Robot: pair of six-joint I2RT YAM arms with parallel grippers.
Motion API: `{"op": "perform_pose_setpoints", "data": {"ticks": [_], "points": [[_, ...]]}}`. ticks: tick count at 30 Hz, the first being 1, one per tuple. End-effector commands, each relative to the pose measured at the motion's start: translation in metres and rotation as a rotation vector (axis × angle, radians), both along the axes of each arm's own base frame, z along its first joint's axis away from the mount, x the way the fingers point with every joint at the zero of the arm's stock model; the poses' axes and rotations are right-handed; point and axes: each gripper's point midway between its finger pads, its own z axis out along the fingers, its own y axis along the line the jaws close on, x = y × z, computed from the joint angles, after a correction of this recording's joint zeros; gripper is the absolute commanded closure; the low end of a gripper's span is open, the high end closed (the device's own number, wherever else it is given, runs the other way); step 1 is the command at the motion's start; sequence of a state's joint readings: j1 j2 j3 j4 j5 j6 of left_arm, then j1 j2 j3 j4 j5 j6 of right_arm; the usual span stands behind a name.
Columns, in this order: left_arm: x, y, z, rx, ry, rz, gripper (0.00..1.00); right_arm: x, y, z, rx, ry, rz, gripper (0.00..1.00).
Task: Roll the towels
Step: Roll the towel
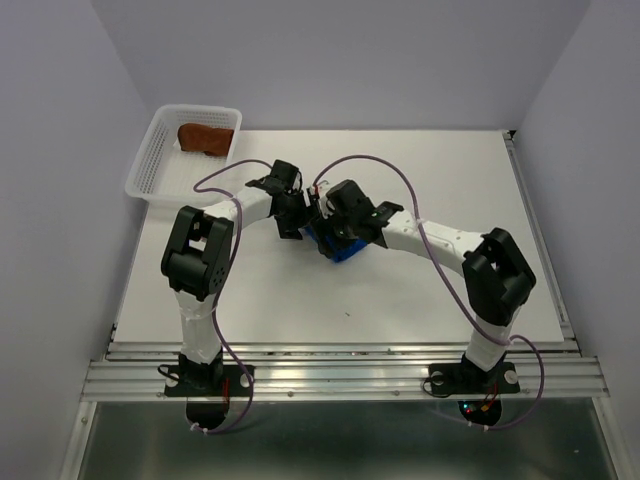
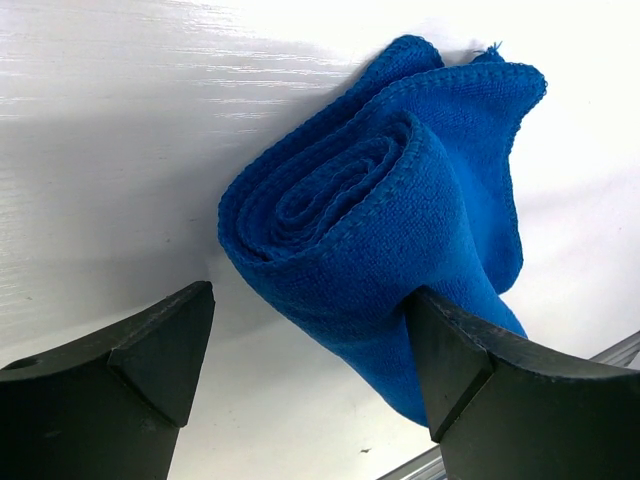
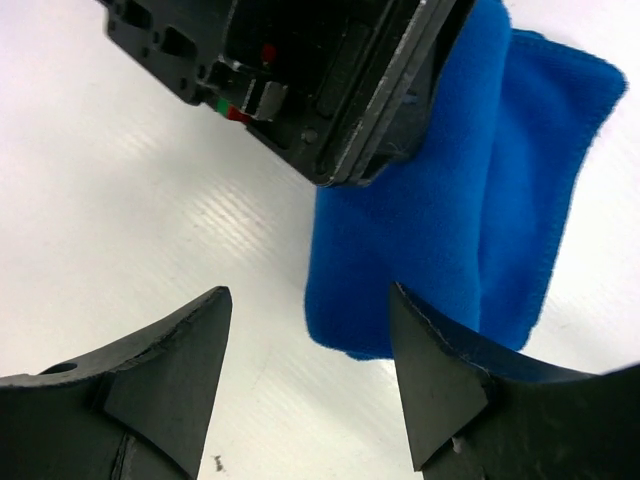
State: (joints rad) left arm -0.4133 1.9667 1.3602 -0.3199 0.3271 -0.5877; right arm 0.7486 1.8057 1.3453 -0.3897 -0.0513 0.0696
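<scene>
From above, the white mesh basket sits at the far left corner of the worktop, and the rust-brown towel lies inside it as a compact bundle. The blue towel rests on the worktop well apart from the basket, toward the middle. The left gripper is on its basket side and the right gripper on the side away from the basket. Both crowd over it, so this view hides most of the cloth.

In the left wrist view the blue towel is rolled, with a spiral of layers showing at its open end. An outer flap wraps loosely round the far side. The left gripper's jaws stand wide and clamp nothing. One finger is right against the roll's lower edge, possibly just touching it.

In the right wrist view the right gripper's jaws are also open, with bare worktop between them and the towel just beside one finger. The left gripper's body overlaps the towel's top.

The step in hand looks like finishing the blue roll, with neither gripper holding it. The next move probably calls for closing on the whole roll across its width, flap included, so that it does not unwind.
</scene>
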Motion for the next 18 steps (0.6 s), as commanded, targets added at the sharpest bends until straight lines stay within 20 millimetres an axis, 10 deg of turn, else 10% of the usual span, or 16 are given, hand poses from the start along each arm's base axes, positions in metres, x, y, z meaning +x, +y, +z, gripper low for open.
{"op": "perform_pose_setpoints", "data": {"ticks": [1, 10, 18], "points": [[0.003, 0.001, 0.010, 0.027, -0.022, 0.004, 0.14, 0.027, -0.013, 0.001, -0.100, -0.134, -0.077, 0.31], [0.001, -0.006, 0.018, -0.025, -0.028, -0.002, 0.14, 0.018, -0.014, -0.037, -0.308, -0.204, -0.064, 0.37], [0.005, -0.006, 0.043, -0.056, -0.086, 0.021, 0.11, 0.018, -0.032, -0.050, -0.356, -0.195, -0.214, 0.90]]}}
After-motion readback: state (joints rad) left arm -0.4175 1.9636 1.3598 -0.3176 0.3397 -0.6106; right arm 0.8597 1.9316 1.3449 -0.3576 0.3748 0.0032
